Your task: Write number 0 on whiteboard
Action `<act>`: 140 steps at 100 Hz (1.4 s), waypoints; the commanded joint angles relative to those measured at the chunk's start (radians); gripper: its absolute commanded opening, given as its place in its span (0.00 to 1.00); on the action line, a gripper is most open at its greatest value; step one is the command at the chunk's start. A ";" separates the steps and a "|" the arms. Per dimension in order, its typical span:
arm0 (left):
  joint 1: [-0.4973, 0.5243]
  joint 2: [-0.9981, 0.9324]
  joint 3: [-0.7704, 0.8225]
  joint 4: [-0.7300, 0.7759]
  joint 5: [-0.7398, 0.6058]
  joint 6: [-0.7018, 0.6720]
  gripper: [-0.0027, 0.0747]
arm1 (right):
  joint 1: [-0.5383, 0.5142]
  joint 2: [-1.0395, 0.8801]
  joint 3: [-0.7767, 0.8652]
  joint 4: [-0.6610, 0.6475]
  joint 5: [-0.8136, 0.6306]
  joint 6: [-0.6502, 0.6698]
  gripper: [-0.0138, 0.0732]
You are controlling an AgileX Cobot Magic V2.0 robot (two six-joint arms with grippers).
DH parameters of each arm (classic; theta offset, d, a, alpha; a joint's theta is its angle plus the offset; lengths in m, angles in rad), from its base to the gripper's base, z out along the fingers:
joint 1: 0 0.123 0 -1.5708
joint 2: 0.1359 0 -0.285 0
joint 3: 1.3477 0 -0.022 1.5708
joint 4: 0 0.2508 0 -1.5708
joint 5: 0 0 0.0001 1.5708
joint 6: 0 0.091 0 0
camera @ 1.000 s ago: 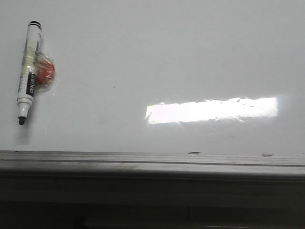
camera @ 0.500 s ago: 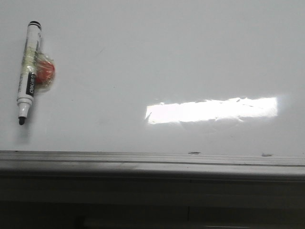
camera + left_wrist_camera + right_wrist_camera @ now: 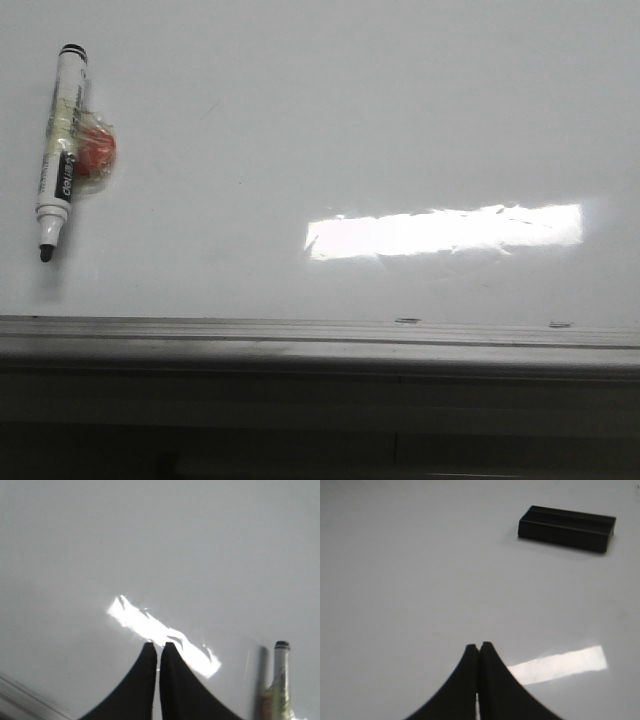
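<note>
The whiteboard [image 3: 330,130] fills the front view, glossy white, with its grey frame strip [image 3: 320,335] along the near edge. No number 0 shows on it. A white marker [image 3: 58,150] with a black tip lies uncapped at the far left, an orange-red piece [image 3: 97,152] taped to its side. It also shows at the edge of the left wrist view [image 3: 280,680]. My left gripper [image 3: 159,645] is shut and empty above the board. My right gripper [image 3: 479,646] is shut and empty above the board. Neither gripper shows in the front view.
A bright rectangular light glare [image 3: 445,230] lies on the board right of centre. A black block-shaped eraser [image 3: 566,527] lies on the board beyond the right gripper. Small dark marks [image 3: 407,321] sit by the frame strip.
</note>
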 commanded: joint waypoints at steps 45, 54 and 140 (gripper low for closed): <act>0.000 0.209 -0.387 0.188 0.471 0.261 0.03 | 0.091 0.191 -0.528 0.099 0.880 -0.148 0.10; -0.036 0.303 -0.480 0.273 0.508 0.261 0.17 | 0.115 0.256 -0.580 0.099 0.906 -0.161 0.22; -0.643 0.986 -0.802 0.798 0.510 -0.401 0.50 | 0.264 0.320 -0.593 0.117 0.891 -0.163 0.56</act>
